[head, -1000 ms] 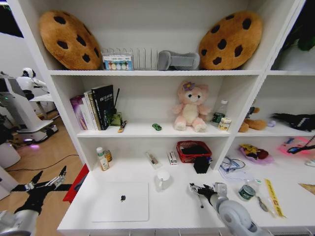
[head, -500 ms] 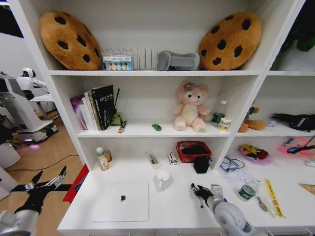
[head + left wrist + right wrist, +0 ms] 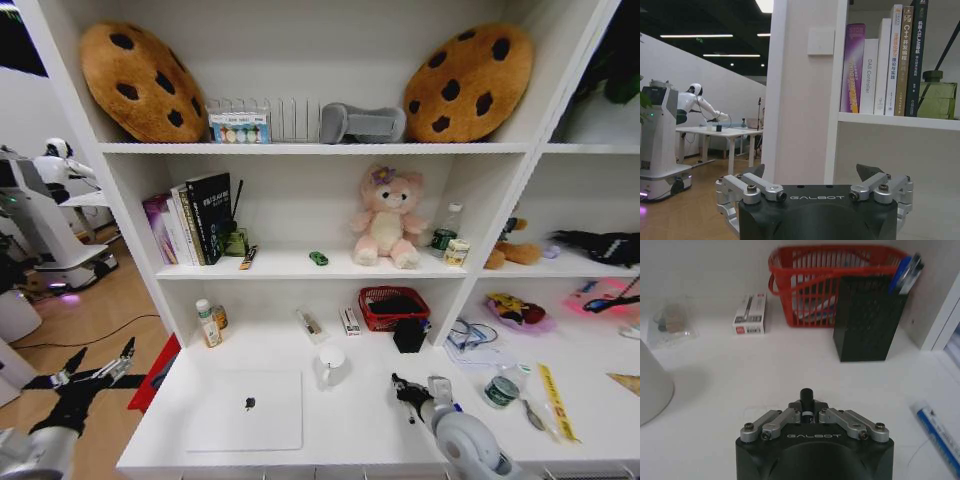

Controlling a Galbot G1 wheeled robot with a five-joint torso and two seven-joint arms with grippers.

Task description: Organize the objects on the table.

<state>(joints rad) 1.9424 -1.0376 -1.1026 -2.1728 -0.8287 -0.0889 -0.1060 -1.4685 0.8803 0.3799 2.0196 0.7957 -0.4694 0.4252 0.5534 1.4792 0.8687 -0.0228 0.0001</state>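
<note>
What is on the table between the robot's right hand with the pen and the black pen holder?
Nothing. In the right wrist view, bare white table lies between the right gripper, shut on a black pen, and the black pen holder.

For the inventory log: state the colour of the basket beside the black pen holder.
Red basket; clearest in the right wrist view.

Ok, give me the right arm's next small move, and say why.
Probably lift and carry forward toward the black pen holder. The right end effector is shut on a black pen low over the table, and the holder stands ahead beside the red basket, already holding blue pens. The left end effector hangs open off the desk's left end.
</note>
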